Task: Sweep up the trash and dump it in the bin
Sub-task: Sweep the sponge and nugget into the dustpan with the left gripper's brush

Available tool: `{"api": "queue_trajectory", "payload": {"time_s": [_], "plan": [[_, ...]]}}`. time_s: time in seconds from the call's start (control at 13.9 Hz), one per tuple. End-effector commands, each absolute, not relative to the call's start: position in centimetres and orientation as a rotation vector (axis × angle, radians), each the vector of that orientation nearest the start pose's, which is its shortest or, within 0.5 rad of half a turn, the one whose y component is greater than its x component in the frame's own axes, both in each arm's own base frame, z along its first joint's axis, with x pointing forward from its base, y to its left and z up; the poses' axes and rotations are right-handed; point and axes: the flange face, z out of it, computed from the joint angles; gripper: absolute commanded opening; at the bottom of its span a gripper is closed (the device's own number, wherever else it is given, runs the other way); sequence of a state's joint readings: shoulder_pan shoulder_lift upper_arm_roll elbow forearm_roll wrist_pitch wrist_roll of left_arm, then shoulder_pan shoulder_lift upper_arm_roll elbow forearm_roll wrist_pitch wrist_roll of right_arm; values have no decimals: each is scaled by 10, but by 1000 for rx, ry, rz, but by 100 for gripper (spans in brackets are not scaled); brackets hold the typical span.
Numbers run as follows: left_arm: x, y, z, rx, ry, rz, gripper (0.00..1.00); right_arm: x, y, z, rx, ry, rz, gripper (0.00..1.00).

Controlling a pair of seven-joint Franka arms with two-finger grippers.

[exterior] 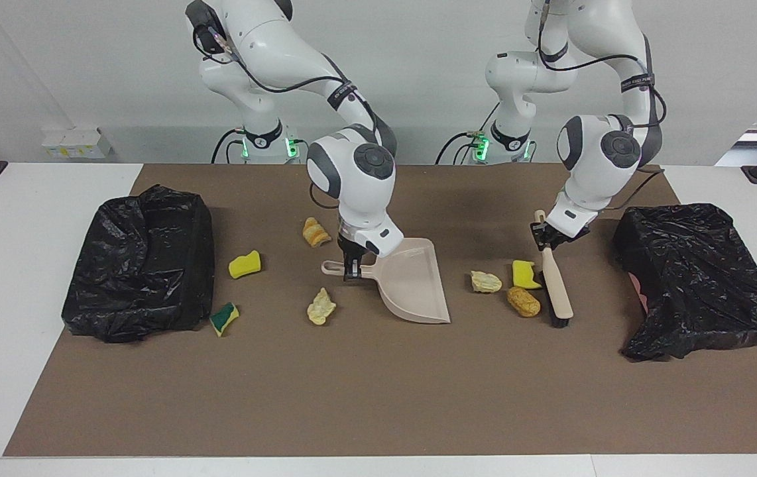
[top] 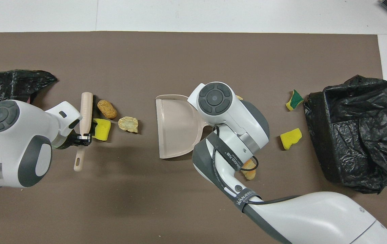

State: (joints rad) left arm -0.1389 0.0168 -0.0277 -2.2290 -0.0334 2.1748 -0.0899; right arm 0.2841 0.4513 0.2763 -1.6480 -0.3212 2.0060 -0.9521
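My right gripper [exterior: 352, 268] is shut on the handle of the beige dustpan [exterior: 411, 281], which lies empty on the brown mat [exterior: 365, 391]. My left gripper [exterior: 546, 238] is shut on the beige-handled brush [exterior: 554, 278], whose dark bristles touch the mat. Beside the brush lie a yellow sponge piece [exterior: 525, 274], a tan lump [exterior: 524, 301] and a beige lump [exterior: 486, 281]. Near the dustpan handle lie a tan lump [exterior: 316, 232] and a beige lump [exterior: 321, 307]. A yellow sponge [exterior: 244, 264] and a green-backed sponge [exterior: 224, 318] lie beside the black-lined bin [exterior: 140, 265].
The open bin [top: 352, 132] stands at the right arm's end of the mat. A crumpled black bag [exterior: 697, 278] lies at the left arm's end, close to the brush. In the overhead view the right arm hides its gripper and part of two lumps.
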Motion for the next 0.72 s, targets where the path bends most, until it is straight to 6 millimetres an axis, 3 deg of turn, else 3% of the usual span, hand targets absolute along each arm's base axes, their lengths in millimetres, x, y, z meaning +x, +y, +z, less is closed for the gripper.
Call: {"api": "queue_trajectory", "payload": {"time_s": [0.0,0.36,0.65], "plan": [[506,-123,361,-3188,153,118,0,579,322,351,2047,2164,-138,0],[488,-169,362,-3240,202,150,0,579,322,352,2047,2164,-135,0],[459,-238,364,-3285,149,187,0,579,322,352,2049,2162,-140,0]]}}
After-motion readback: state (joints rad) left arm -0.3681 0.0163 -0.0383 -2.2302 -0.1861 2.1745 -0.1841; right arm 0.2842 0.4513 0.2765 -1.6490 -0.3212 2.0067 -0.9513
